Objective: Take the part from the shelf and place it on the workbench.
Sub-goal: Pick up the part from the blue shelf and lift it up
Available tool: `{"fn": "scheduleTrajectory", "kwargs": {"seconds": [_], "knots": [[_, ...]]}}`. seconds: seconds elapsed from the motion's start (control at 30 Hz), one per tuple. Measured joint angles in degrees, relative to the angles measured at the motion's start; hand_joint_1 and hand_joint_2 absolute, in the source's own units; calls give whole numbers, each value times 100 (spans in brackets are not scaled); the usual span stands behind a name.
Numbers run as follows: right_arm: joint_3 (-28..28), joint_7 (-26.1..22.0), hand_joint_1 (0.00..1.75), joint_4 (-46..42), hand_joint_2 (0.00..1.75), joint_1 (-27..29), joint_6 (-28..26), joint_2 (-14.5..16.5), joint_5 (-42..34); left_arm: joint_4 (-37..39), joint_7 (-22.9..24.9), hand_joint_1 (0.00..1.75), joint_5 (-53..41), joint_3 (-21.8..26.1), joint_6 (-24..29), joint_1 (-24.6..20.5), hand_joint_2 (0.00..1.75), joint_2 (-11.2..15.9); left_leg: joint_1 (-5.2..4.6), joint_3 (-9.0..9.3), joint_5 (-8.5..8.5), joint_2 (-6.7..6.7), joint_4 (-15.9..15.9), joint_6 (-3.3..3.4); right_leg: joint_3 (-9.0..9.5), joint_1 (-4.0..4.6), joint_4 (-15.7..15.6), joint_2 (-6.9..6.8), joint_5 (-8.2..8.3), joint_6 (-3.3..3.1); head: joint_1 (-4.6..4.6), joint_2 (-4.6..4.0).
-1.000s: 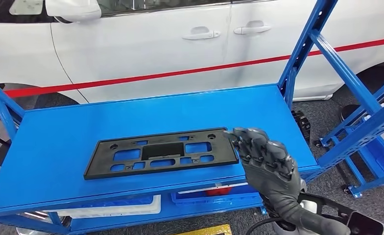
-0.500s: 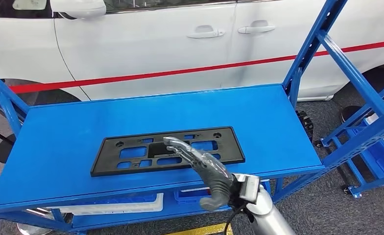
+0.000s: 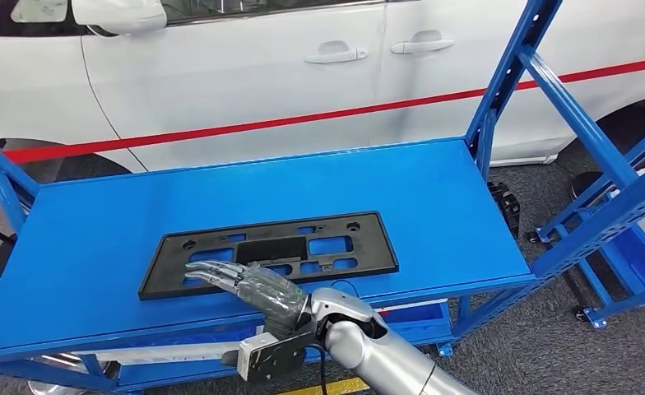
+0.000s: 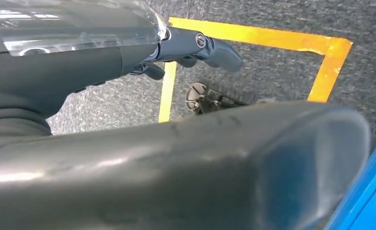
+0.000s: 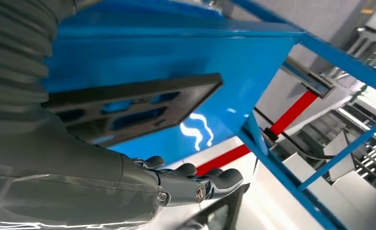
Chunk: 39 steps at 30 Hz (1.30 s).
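Black plastic part (image 3: 271,253), a flat rectangular frame with cut-out windows and small holes, lies flat on the blue shelf (image 3: 434,206), near its front edge and roughly centred along its length. Right robot hand (image 3: 249,284) reaches in from below at the front edge of the shelf, fingers (image 3: 208,270) stretched out and apart, lying over the left part of the frame's near edge; it holds nothing, and whether the fingertips actually touch the part cannot be told. Silver forearm (image 3: 385,354) runs back toward the lower right. In the right wrist view the frame (image 5: 128,103) shows flat on the blue surface, its end short of the shelf's edge. Left robot hand (image 4: 195,48) hangs over grey carpet floor (image 4: 282,67) marked with yellow tape (image 4: 253,36), fingers loosely spread with nothing in them. Behind the shelf stands a white car (image 3: 262,74) with a red barrier belt stretched in front of its doors. Blue rack uprights (image 3: 582,123) rise at the right.
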Motion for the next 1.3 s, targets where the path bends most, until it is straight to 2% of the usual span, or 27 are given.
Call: {"fn": "scheduleTrajectory", "kwargs": {"seconds": [0.03,0.1,0.17,0.2,0.27,0.3,0.33,0.37,0.4,0.47,0.53,0.57,0.67,0.73,0.8,0.83,0.87,0.9,0.97,1.03,1.13,1.2,1.23,1.3], "knots": [[62,31,0,24,175,-29,-152,20,138,0,-3,0,-10,3,4,-1,0,-4,-7,46,13,-5,-117,31,-9,10,8,0,0,26,2,0],[190,123,0,33,175,-49,-470,61,427,0,-7,0,-27,13,17,4,0,-18,-13,45,24,-9,-141,102,-19,15,7,-1,8,83,5,0],[303,262,0,5,175,-59,-736,99,673,0,-8,0,-39,25,32,8,0,-29,-4,52,55,-2,-170,179,-77,0,151,-6,-105,137,5,0],[348,354,0,-17,175,-67,-838,109,780,0,-9,0,-50,33,35,5,0,-34,0,55,68,2,-184,216,-172,-5,373,-8,-250,160,5,0],[423,539,0,-51,175,-80,-983,110,976,0,-12,0,-79,50,39,2,0,-35,-10,48,71,5,-184,258,-493,-11,1082,-11,-619,182,7,0],[455,616,0,-54,175,-83,-1036,110,1058,0,-14,0,-93,56,39,4,0,-35,-16,45,70,6,-182,266,-644,-11,1404,-12,-735,188,8,0],[483,680,0,-51,175,-83,-1090,109,1134,0,-15,0,-108,61,39,6,0,-35,-23,44,70,6,-179,269,-725,-11,1572,-12,-754,186,7,0],[507,750,0,-46,175,-85,-1151,110,1220,0,-16,0,-126,65,38,7,0,-34,-29,45,68,4,-177,270,-699,-9,1522,-12,-663,174,7,0],[526,823,0,-38,175,-91,-1215,110,1310,0,-19,0,-146,70,35,7,0,-34,-34,51,65,-1,-175,267,-568,-5,1263,-12,-490,151,7,0],[550,987,0,-9,175,-119,-1352,112,1515,0,-30,0,-183,81,26,6,0,-35,-53,59,55,-9,-168,252,-168,19,485,-16,-151,77,7,0],[579,1130,0,55,175,-164,-1480,130,1715,0,-49,0,-216,93,16,6,0,-36,-62,47,49,-9,-161,209,36,55,51,-21,-45,33,5,0],[598,1192,0,106,175,-184,-1537,143,1810,0,-58,0,-237,100,12,3,0,-35,-63,42,50,-6,-165,179,46,71,7,-19,-60,25,4,0],[626,1358,0,314,175,-213,-1654,204,2038,-2,-74,0,-296,110,0,-9,0,-26,-59,36,-17,-2,-112,87,83,30,-87,-15,-13,-25,1,0],[626,1447,0,459,175,-242,-1691,248,2153,-2,-80,0,-345,113,-13,-8,0,-14,-39,-153,-286,-4,325,30,112,4,-133,-28,10,-66,-12,0],[627,1506,0,626,175,-254,-1743,269,2279,-2,-82,0,-402,115,-22,-2,0,-6,-10,-490,-594,-3,1035,-25,111,7,-132,-34,9,-91,-21,0],[627,1535,0,714,175,-248,-1777,271,2342,-2,-82,0,-429,116,-24,4,0,-3,8,-603,-641,-2,1261,-50,110,8,-128,-37,8,-90,-21,0],[627,1562,0,803,175,-243,-1817,272,2402,-2,-82,0,-450,117,-25,10,0,-1,27,-629,-586,-1,1296,-71,109,4,-121,-36,4,-85,-21,0],[627,1590,0,882,175,-242,-1855,275,2454,-2,-82,0,-469,119,-25,14,0,4,49,-546,-430,0,1108,-90,108,-2,-107,-30,-4,-74,-21,0],[626,1651,0,1020,175,-255,-1929,293,2543,-2,-82,0,-498,121,-30,9,0,18,77,-208,-90,-4,391,-113,98,-9,-54,-17,-38,-21,-23,0],[624,1717,0,1145,175,-280,-1988,317,2618,-2,-82,0,-526,123,-43,-3,0,27,68,0,37,-26,-58,-57,72,1,-1,-6,-62,46,-22,0],[611,1817,0,1337,175,-312,-2074,344,2701,-2,-83,0,-562,132,-66,-3,0,33,45,2,45,-37,-98,84,56,-2,11,-2,-58,127,-20,0],[579,1908,0,1480,175,-347,-2180,358,2768,-2,-84,0,-584,137,-76,-6,0,39,46,7,74,-30,-126,166,-28,-22,215,-8,-207,177,-21,0],[551,1958,0,1562,175,-371,-2253,366,2806,-2,-84,0,-597,139,-80,-10,0,43,45,6,85,-25,-137,199,-147,-31,476,-11,-362,198,-20,0],[469,2023,0,1756,175,-408,-2409,378,2863,-2,-84,0,-625,148,-81,-16,0,51,26,-8,90,-21,-138,234,-502,-36,1220,-14,-706,217,-19,0]]}}
